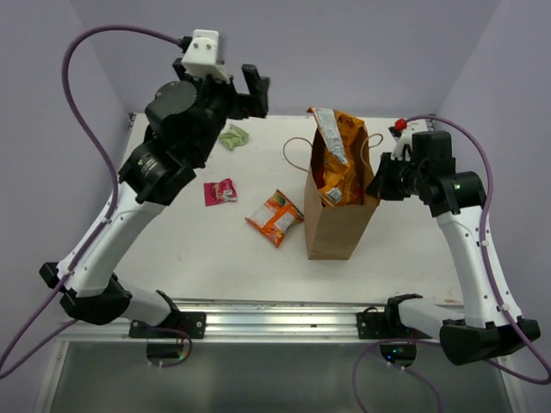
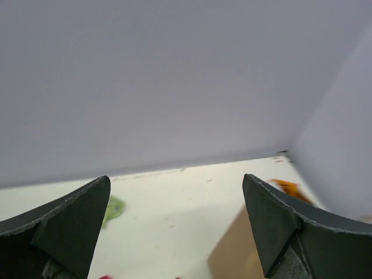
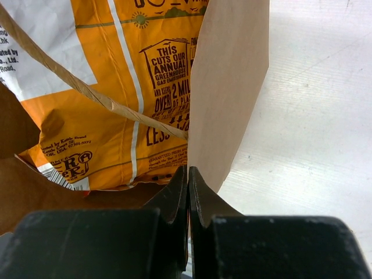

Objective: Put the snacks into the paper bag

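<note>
A tall brown kraft paper bag [image 1: 331, 232] stands upright right of centre on the white tabletop [image 1: 189, 258]. A large orange foil snack bag [image 1: 340, 155] is inside it, its crumpled top sticking out above the rim. To the bag's right, the right hand [image 1: 376, 185] is shut tight and appears to pinch the bag's thin paper edge, steadying it. Three snacks wait outside: a small orange packet [image 1: 275, 217] just left of the bag, a small pink packet [image 1: 220, 191] further left, and a small green packet [image 1: 233, 136] near the back wall. At the upper left of the frame the left hand [image 1: 255, 89] hangs high above the tabletop, its fingers spread wide with nothing between them. The packing looks partly done, and the step in hand is fetching the next small packet. That likely calls for the left hand to drop to one of the flat packets, nip its crinkly edge and carry it over the bag's crowded mouth.
</note>
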Motion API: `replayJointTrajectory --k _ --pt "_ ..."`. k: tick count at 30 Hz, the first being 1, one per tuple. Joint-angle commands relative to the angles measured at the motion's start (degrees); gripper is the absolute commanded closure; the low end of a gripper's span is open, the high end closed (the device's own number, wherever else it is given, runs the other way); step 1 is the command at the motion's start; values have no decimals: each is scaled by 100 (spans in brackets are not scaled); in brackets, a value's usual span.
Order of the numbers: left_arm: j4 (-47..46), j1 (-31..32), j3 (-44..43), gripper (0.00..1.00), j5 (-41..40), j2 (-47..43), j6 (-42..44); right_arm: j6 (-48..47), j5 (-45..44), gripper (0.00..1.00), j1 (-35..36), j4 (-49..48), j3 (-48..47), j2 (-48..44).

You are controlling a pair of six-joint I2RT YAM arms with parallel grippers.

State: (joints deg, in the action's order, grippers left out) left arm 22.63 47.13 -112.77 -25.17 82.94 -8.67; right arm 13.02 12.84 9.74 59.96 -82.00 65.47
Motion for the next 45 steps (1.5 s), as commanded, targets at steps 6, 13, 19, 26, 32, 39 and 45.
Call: replayJointTrajectory --k 6,13,19,26,32,39,45 --pt "224 -2005 3671 0 -42 1152 -1338 8 201 100 19 -116 -97 -87" --pt "-812 -2129 4544 0 188 1734 -1366 -1 149 100 19 -90 -53 -158" --pt "-1252 -2138 4615 0 39 2033 -1155 17 157 100 19 -73 8 -193" --pt "-1393 -2270 4694 0 -129 2428 -1102 8 122 100 19 -38 -53 -158" --pt "-1262 -2507 4773 38 -164 2683 -1260 8 69 100 19 -37 -71 -131" --pt "-1209 -2507 4650 100 -6 2518 -1234 25 69 100 19 -90 -80 -79" --pt "-1086 -2507 3431 100 1099 1463 -1313 26 -27 100 19 -99 -80 -87"
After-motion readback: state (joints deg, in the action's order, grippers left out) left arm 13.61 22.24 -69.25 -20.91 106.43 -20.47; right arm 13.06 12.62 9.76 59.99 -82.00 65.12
